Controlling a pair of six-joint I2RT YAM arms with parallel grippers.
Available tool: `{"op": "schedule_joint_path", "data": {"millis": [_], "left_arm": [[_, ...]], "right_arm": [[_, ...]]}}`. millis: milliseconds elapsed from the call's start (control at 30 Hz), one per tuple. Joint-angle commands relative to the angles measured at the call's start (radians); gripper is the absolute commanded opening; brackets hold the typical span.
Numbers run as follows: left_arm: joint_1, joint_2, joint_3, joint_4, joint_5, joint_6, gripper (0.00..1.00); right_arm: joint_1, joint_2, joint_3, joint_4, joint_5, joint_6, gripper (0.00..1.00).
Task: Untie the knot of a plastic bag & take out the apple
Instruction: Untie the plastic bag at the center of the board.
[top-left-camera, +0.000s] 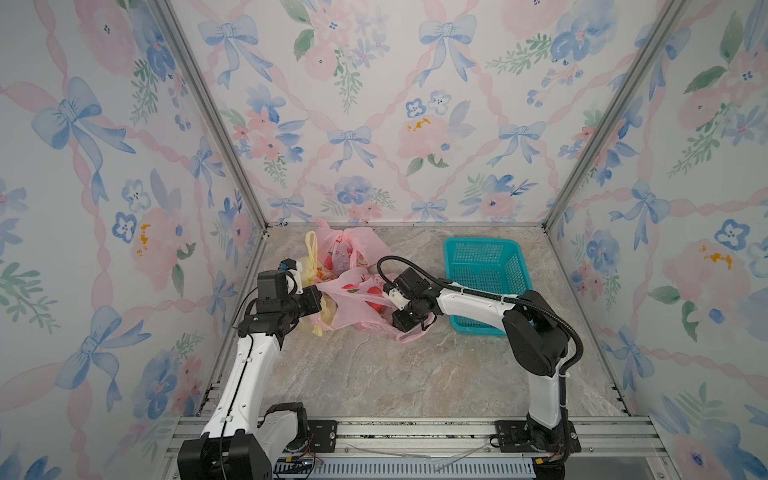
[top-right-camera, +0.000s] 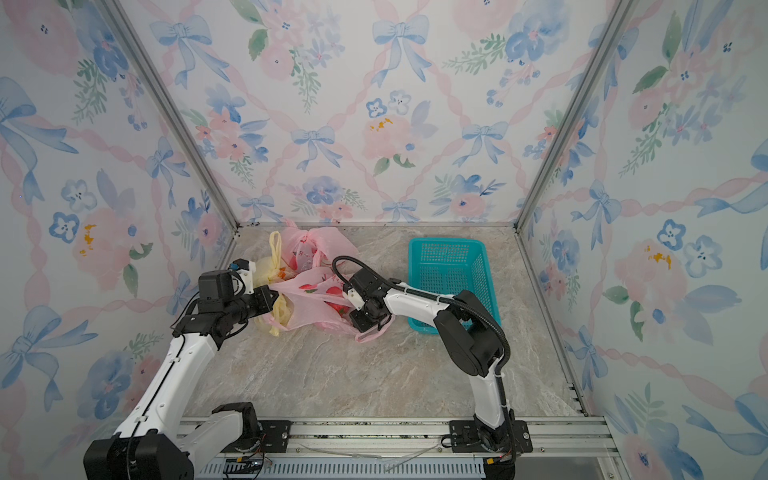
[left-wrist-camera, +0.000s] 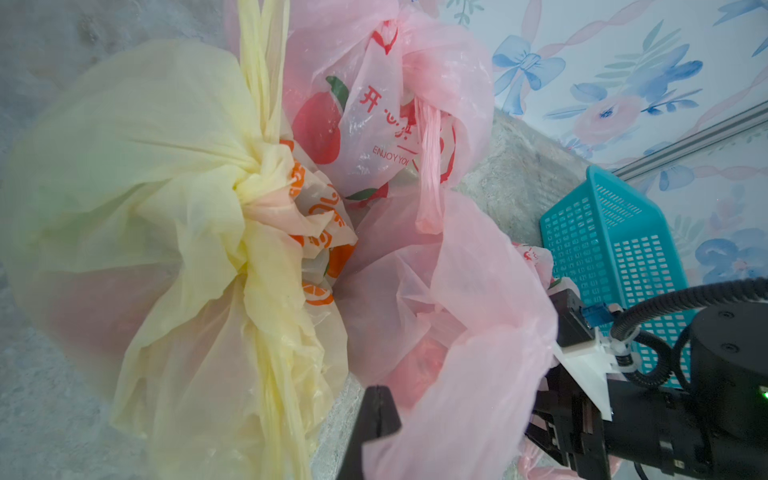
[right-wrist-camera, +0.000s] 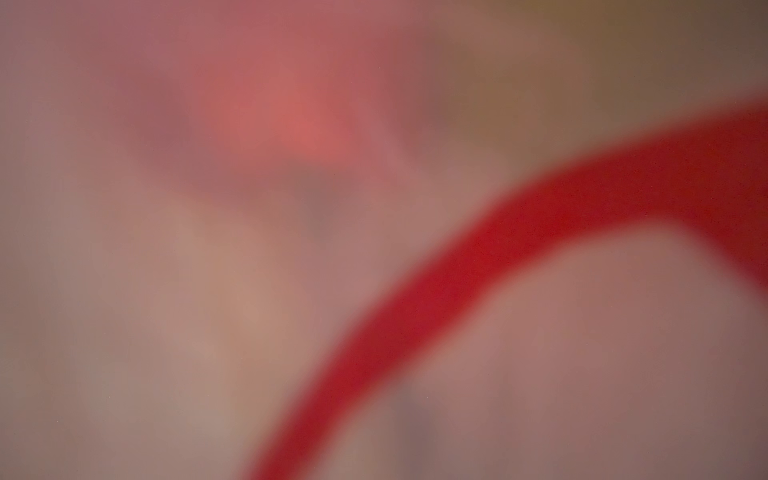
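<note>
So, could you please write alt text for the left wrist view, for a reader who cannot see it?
A knotted yellow plastic bag fills the near side, with two pink plastic bags beside it: a printed one farther off and an open one whose rim the shut left gripper pinches. The right arm's wrist reaches in at the open bag, with a teal basket on the marble table behind.
</note>
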Motion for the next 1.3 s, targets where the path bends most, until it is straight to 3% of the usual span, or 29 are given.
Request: {"op": "schedule_joint_path", "data": {"millis": [0,100,167,333,600,967,1067,1200,1233,1267], "left_arm": [[0.03,-0.019,-0.009,0.008,0.0,0.003,0.0],[0.033,0.003,-0.003,0.009,0.018,0.015,0.0],[0.02,0.036,0.008,0.008,0.055,0.018,0.02],[-0.105,0.067,0.07,0.009,-0.013,0.022,0.26],[-0.147,0.056,0.193,0.008,-0.041,0.025,0.49],[-0.148,0.007,0.327,-0.024,-0.093,0.046,0.63],[-0.175,0.03,0.354,-0.008,-0.036,0.015,0.52],[-0.336,0.084,0.395,0.03,-0.029,-0.019,0.14],[-0.379,0.104,0.4,0.034,-0.026,-0.028,0.01],[-0.411,0.121,0.4,0.033,-0.02,-0.041,0.0]], "right_arm": [[-0.037,-0.044,-0.056,-0.062,0.058,0.025,0.29],[-0.048,-0.094,-0.074,-0.023,0.048,0.035,0.3],[-0.043,-0.13,-0.073,0.026,0.004,0.034,0.36],[-0.006,-0.176,-0.019,0.111,-0.089,0.057,0.45],[0.031,-0.143,0.083,0.19,-0.049,0.096,0.38],[0.108,-0.029,0.18,0.211,-0.108,0.109,0.34],[0.133,-0.015,0.188,0.207,-0.145,0.104,0.34],[0.124,0.006,0.189,0.222,-0.2,0.135,0.33],[0.117,0.006,0.187,0.228,-0.204,0.147,0.33],[0.106,0.002,0.177,0.239,-0.206,0.161,0.32]]}}
